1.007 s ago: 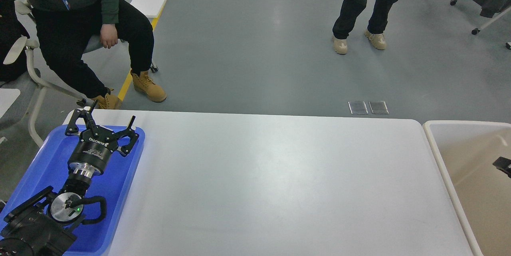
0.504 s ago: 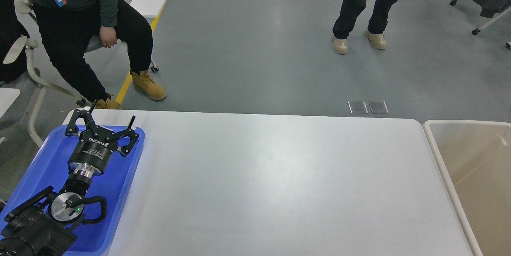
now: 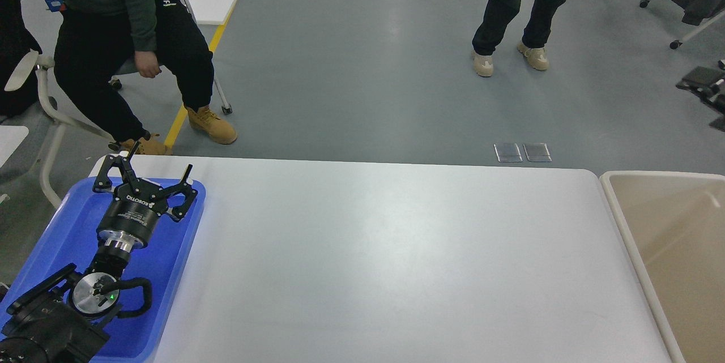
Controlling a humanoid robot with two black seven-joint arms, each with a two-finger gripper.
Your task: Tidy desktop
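Observation:
The desktop [image 3: 385,261] is a large white tabletop with rounded corners, and nothing lies on its bare surface. My left gripper [image 3: 161,157] is open and empty, hovering over the far end of the blue tray [image 3: 68,227] at the desktop's left edge. A dark jointed part [image 3: 703,84] shows at the right edge, above the floor; it looks like my right gripper, but its fingers cannot be told apart.
A beige bin with a cream rim [image 3: 616,204] stands against the desktop's right end. A seated person [image 3: 113,40] in tan boots is close behind the tray. A second person [image 3: 512,17] stands further back. A chair [image 3: 34,91] is at the far left.
The dark part seen over the bin a second ago left it and now shows higher at the right edge. The seated person shifted on the chair. My left arm has not moved.

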